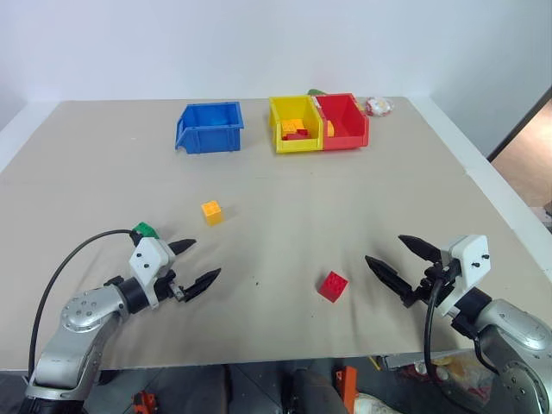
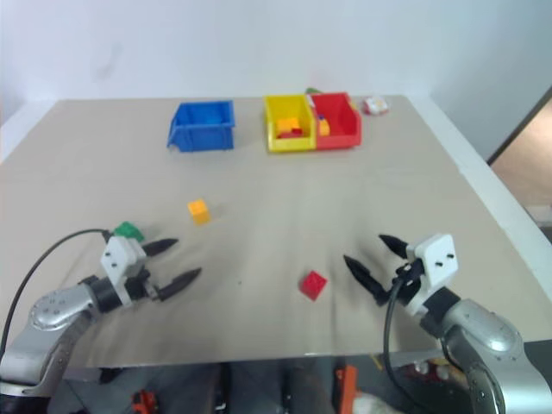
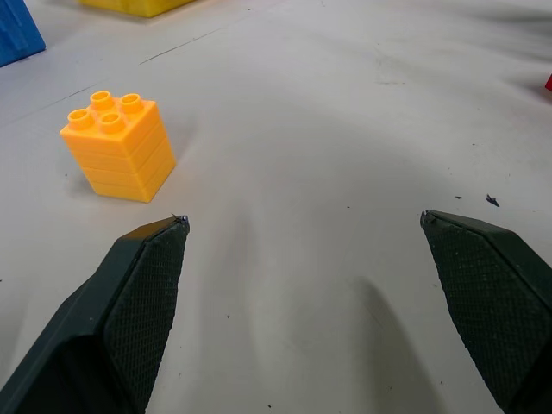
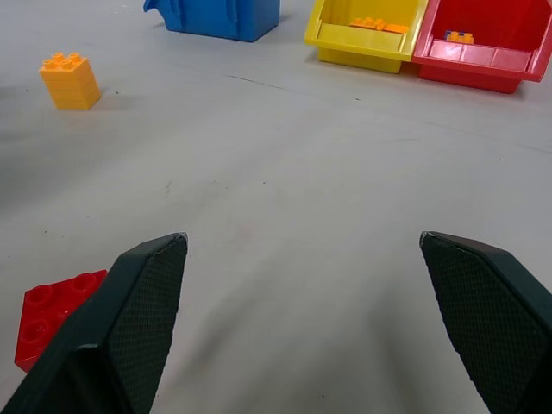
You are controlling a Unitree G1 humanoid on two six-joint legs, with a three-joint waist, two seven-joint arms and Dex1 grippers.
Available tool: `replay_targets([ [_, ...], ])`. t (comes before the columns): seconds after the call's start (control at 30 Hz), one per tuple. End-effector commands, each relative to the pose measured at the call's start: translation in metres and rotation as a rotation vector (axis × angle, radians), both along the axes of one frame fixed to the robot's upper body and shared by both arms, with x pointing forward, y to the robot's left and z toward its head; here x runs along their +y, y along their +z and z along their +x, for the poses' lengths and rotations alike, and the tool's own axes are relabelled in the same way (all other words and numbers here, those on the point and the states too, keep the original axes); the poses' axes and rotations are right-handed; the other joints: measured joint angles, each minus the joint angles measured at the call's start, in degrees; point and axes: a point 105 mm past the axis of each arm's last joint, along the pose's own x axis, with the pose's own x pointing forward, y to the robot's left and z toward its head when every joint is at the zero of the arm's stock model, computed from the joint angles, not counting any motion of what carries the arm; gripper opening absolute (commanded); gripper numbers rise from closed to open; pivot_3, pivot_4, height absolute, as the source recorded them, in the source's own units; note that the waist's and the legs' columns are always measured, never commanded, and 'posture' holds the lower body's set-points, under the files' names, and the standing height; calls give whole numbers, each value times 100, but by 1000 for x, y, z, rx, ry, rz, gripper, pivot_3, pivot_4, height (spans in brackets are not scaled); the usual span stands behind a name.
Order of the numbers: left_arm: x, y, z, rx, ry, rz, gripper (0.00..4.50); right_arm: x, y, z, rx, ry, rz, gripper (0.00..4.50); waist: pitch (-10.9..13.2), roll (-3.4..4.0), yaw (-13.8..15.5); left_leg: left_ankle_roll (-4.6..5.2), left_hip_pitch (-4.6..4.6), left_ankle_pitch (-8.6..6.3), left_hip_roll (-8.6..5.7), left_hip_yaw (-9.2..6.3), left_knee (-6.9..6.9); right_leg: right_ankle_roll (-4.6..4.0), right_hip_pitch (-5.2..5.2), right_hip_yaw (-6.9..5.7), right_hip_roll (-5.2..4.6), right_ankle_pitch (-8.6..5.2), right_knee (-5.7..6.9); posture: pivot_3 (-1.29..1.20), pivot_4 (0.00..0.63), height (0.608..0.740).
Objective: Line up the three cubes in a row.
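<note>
The yellow-orange cube [image 1: 212, 212] stands upright on the table, left of centre. The red cube [image 1: 333, 285] lies tilted nearer the front, right of centre. A green cube [image 1: 144, 230] peeks out just behind my left wrist, partly hidden by it. My left gripper [image 1: 197, 262] is open at the front left, empty, with the yellow-orange cube [image 3: 118, 147] ahead of its left finger. At the front right my right gripper [image 1: 395, 258] hangs open and empty, the red cube [image 4: 53, 314] just to its left.
A blue bin [image 1: 210, 126] stands at the back, and a yellow bin [image 1: 294, 124] and red bin [image 1: 345, 121] side by side hold loose bricks. A small white and red object [image 1: 378, 106] lies beside the red bin. The table's front edge runs close under both arms.
</note>
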Motion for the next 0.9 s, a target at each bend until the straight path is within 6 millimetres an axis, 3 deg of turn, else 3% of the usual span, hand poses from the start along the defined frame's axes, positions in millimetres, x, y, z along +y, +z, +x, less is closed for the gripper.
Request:
replay_targets([
  [0.03, -1, 14, 2, -64, -15, -18, 4457, 4, 14, -1, -54, 18, -3, 4500, 0, 0, 0, 0, 0, 0, 0, 0, 0, 0, 0, 0, 0, 0, 0, 0, 150, 740],
  [0.23, 1, 27, 2, -123, -38, -88, 4457, -6, 12, 8, -17, -30, 52, 4500, -4, -6, -3, 0, 3, 0, 9, 29, 3, -2, -8, 22, 4, 10, 0, 0, 150, 740],
  [0.53, 6, 23, 2, -110, -43, -80, 4457, -13, 7, 6, -17, -22, -21, 4500, -5, -8, -2, 1, 2, 0, 8, 36, 3, 0, -11, 28, 10, 11, 0, 0, 150, 740],
  [0.67, -15, 21, -20, -77, -240, -57, 4457, 12, 13, -3, -44, 155, -148, 4500, -5, -8, -9, 1, 3, 0, 8, 39, 3, -2, -13, 29, 10, 10, 0, 0, 150, 740],
  [0.9, -38, 15, -44, -7, -467, 0, 4457, 47, 21, -11, -5, 340, -84, 4500, -8, -12, -13, 0, 4, -1, 25, 38, 3, -14, -16, 29, 11, 14, -1, 0, 150, 740],
])
